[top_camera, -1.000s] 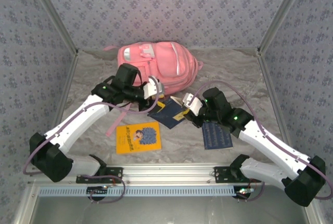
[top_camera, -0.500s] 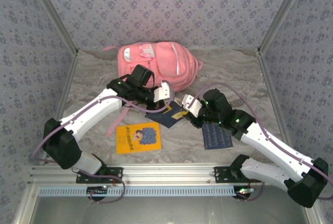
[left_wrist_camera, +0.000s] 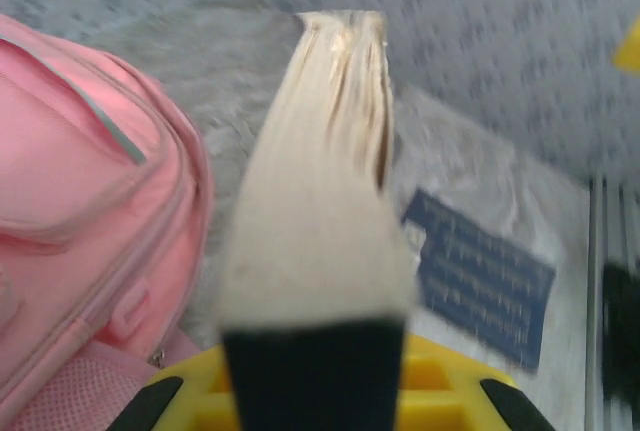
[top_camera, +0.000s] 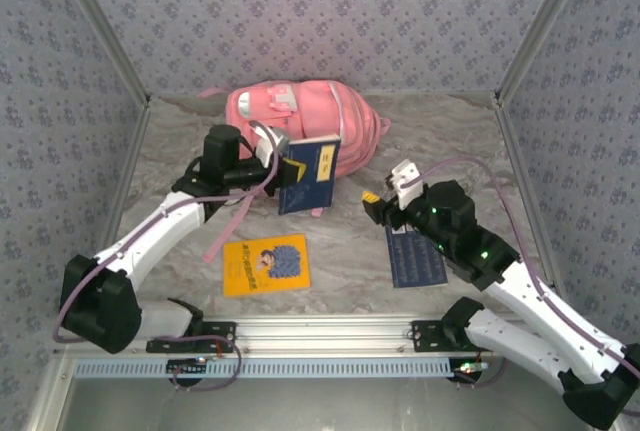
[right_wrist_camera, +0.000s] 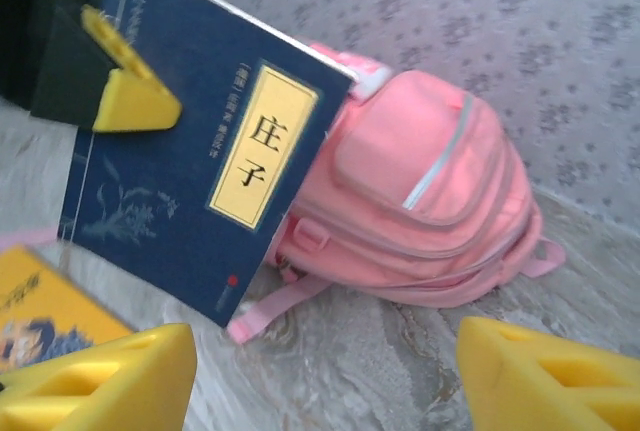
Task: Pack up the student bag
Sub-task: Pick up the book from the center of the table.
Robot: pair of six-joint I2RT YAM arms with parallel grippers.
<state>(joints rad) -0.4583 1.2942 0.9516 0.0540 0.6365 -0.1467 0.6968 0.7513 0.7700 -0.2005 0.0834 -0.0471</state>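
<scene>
The large soft pink fabric backpack (top_camera: 300, 116) lay at the far middle of the grey marbled table (top_camera: 450, 141), with its zip pockets facing up. The left gripper (top_camera: 284, 164) was clamped on a dark blue paperback book with a yellow title label (top_camera: 310, 179), holding it upright just in front of the backpack. The right gripper (top_camera: 385, 194) hung near the book, its jaws wide apart and gripping nothing. A yellow picture book (top_camera: 265, 264) and a flat dark blue booklet (top_camera: 415, 257) lay on the table nearer the arms.

Pink student bag (top_camera: 345, 116), navy book (top_camera: 310, 179)
</scene>
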